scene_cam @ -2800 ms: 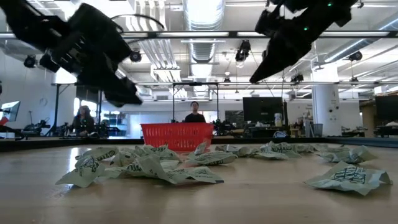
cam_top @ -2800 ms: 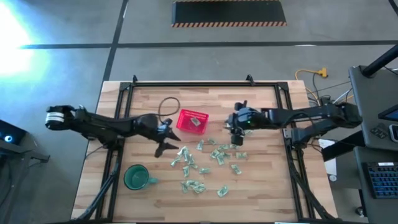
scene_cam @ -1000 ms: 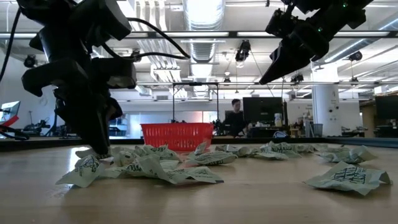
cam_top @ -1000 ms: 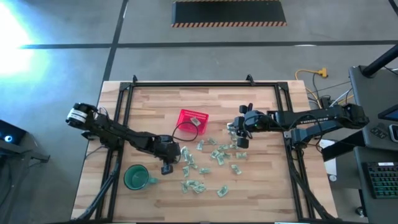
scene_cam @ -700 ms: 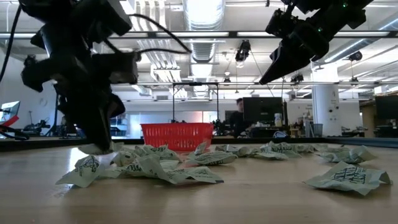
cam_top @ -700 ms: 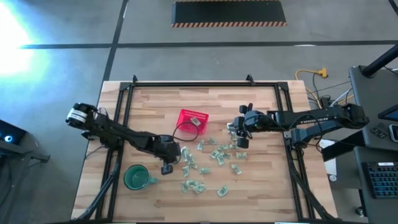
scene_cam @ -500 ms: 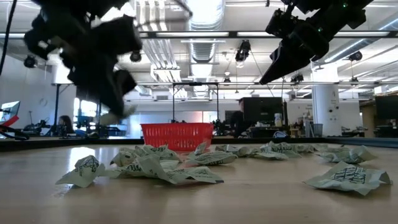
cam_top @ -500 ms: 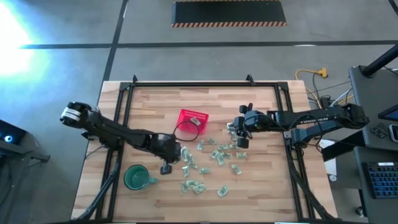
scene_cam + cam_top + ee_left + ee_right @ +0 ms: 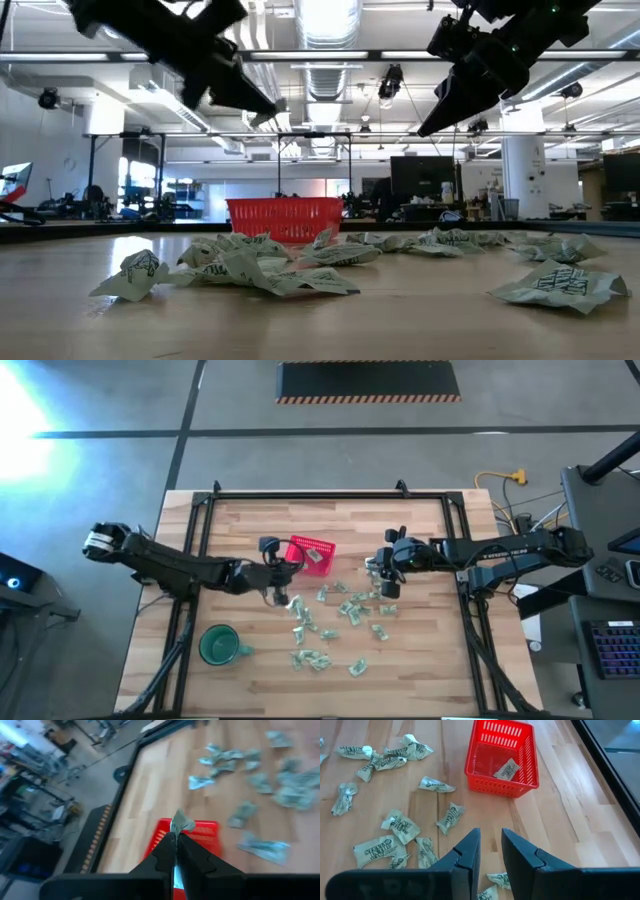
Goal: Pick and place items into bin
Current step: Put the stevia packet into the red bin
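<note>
One wrapped piece (image 9: 181, 823), newly lifted off the table, pinched in left gripper (image 9: 175, 851) beside red basket (image 9: 310, 554): drop pending. Right gripper (image 9: 490, 849) empty, part-open, near basket.

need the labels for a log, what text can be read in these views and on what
No text can be read with confidence.
The wrapped pieces carry dark green printed lettering, too crinkled and small to read.
The piece lying in the red basket has print too, unreadable.
The piece in the left gripper shows no legible print.
The green mug shows no marking.
</note>
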